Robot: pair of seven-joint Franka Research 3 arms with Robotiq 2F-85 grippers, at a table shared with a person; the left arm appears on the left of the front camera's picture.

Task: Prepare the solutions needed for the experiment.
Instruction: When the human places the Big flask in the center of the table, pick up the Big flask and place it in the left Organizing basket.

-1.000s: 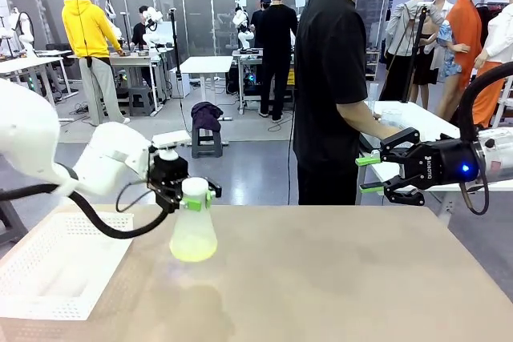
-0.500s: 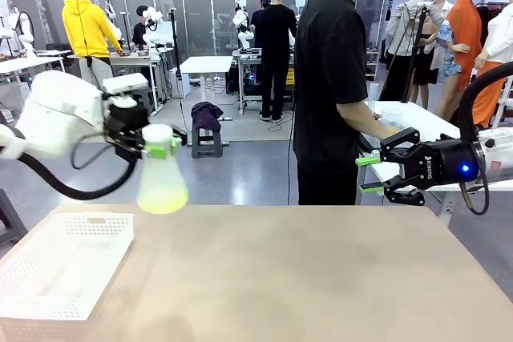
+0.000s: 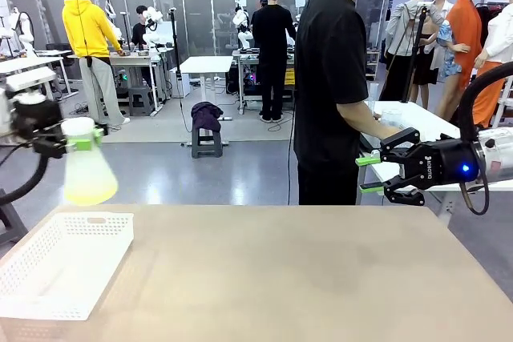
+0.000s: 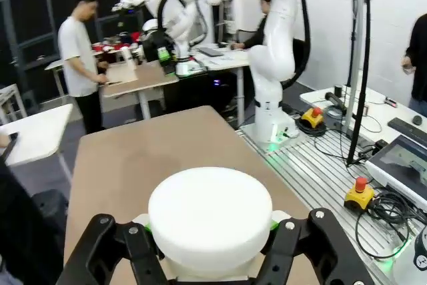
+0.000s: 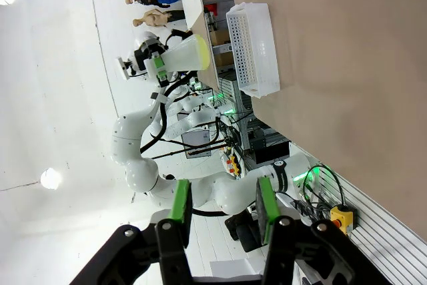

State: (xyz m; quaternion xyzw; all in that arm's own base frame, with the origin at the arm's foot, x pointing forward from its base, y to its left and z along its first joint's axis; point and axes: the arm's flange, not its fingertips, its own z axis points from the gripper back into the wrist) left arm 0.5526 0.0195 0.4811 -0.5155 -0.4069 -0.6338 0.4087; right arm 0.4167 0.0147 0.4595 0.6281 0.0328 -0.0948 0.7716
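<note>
My left gripper [image 3: 80,143] is shut on the neck of a conical flask [image 3: 88,170] with a white cap [image 4: 210,215]. It holds the flask upright in the air at the far left, above and beyond the white basket [image 3: 64,266]. The solutions [image 3: 88,190] form a pale yellow-green layer in the flask's bottom. In the left wrist view the cap sits between the black fingers [image 4: 133,245] of the left gripper [image 4: 210,231]. My right gripper [image 3: 367,174] hangs open and empty at the right, above the table top. The right wrist view shows the right gripper [image 5: 223,205] open and the flask [image 5: 187,55] far off.
The tan table [image 3: 304,278] lies bare apart from the perforated white basket at its left end, which the right wrist view also shows as the basket [image 5: 253,48]. A person in black [image 3: 329,86] stands just beyond the far edge, turned toward a side table at the right.
My left arm has carried the flask up and to the left, from over the table's left-middle to above the basket's far side. The right arm has stayed still.
</note>
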